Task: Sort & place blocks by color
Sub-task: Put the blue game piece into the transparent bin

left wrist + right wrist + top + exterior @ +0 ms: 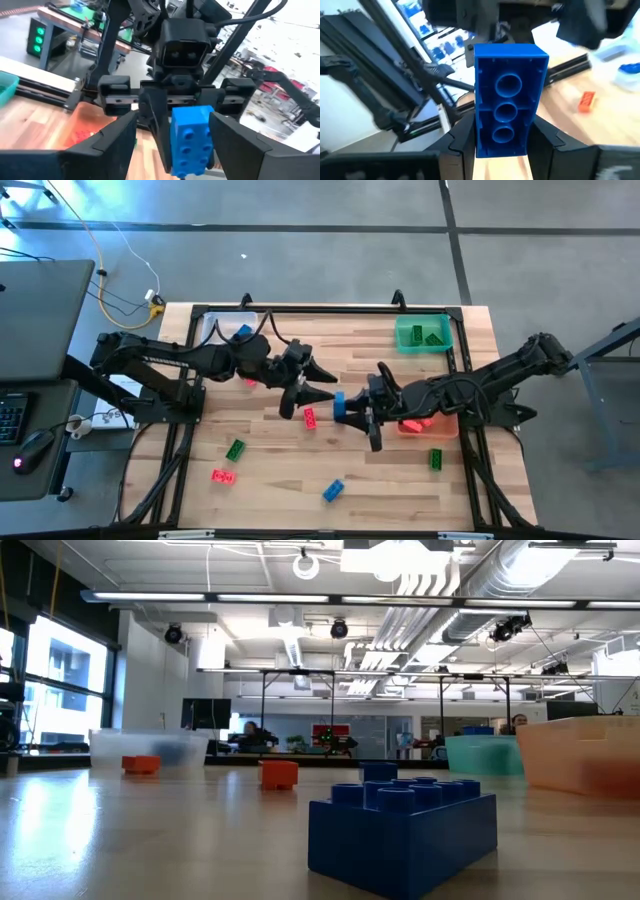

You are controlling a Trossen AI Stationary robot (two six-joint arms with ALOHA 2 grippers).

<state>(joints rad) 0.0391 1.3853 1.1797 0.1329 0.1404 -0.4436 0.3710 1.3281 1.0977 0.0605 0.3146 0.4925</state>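
**Blue brick held between two arms at mid-table**

Your right gripper [352, 416] clamps a small blue studded plastic brick [339, 404] above the middle of the wooden table [270, 470], its hollow underside facing that arm's wrist camera [507, 107]. Your left gripper [322, 381] faces it with fingers spread apart, both still short of the brick [192, 137]. Loose bricks lie around: a red one [309, 417] just beside the grippers, a green one [235, 449], another red [222, 476] and a blue one [333, 491] nearer the front edge. The orange bin [445, 427] sits under your right arm, the green bin [421, 334] at the far corner.
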